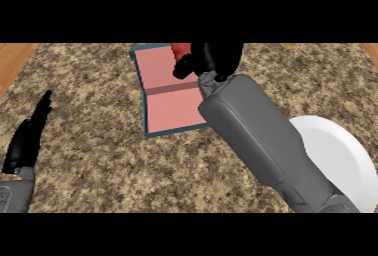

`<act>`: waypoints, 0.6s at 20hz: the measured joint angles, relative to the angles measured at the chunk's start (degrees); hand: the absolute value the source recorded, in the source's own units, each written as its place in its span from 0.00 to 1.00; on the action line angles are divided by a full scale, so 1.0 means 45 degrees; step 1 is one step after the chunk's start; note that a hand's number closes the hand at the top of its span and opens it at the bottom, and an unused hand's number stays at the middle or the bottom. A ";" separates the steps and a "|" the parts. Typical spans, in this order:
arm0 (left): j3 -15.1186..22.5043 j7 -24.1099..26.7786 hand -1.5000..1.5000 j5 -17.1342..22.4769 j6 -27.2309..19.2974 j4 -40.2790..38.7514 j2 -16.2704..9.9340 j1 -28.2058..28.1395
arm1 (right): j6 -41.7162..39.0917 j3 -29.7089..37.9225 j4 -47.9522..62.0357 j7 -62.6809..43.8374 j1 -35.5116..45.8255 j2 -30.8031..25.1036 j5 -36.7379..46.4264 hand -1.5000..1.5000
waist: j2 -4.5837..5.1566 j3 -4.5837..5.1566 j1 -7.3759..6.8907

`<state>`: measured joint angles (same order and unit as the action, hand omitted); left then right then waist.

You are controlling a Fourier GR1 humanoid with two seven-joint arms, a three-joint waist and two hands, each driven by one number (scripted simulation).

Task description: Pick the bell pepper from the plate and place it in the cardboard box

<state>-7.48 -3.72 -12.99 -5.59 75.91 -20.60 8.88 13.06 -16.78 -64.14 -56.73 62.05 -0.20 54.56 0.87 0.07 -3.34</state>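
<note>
Bench (111,165) speckled brown stone, wood strips at both sides. Cardboard box (170,100) w/ pink inside, teal rim, top centre; white plate (336,145) at right. Right robot hand (210,60) over box, curled round red bell pepper (180,50), partly hidden. Left robot hand (26,137) resting at left edge, fingers straight.

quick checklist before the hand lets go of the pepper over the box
1. Bell pepper in right hand: ok, fingers curled round it.
2. Hand over the box: ok, at its far end.
3. Pepper low enough to release: cannot tell, height does not show from above.
4. Box interior free: ok where visible; the forearm hides part.
5. Plate free of the pepper: ok.
6. Left hand out of the way: ok, open at the left edge.
</note>
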 measured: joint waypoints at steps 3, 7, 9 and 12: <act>-0.0003 0.0103 0.50 -0.0055 0.0041 -0.0289 -0.0013 0.0262 | 0.1135 0.0054 0.2032 0.0362 0.0762 0.0010 -0.0595 1.00 | 0.0034 0.0002 -0.0059; 0.0082 -0.0117 0.50 -0.0096 0.0081 -0.0037 0.0045 0.0327 | 0.2324 0.0243 0.4552 0.0846 0.1406 0.0015 -0.1046 1.00 | 0.0066 0.0000 -0.0192; 0.0103 -0.0232 0.50 -0.0073 0.0176 0.0150 0.0008 0.0301 | 0.2787 0.0502 0.5535 0.0899 0.1776 0.0013 -0.1313 0.00 | 0.0086 -0.0001 -0.0297; 0.0184 -0.0041 0.50 -0.0155 0.0161 0.0028 0.0077 0.0344 | 0.3416 0.0801 0.6509 0.1001 0.2000 0.0013 -0.2204 0.00 | 0.0149 -0.0001 -0.0460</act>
<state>-6.65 -3.91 -13.69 -4.87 76.03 -20.25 10.43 28.44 -13.18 -34.85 -52.23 71.05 -0.14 44.64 1.55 0.07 -5.41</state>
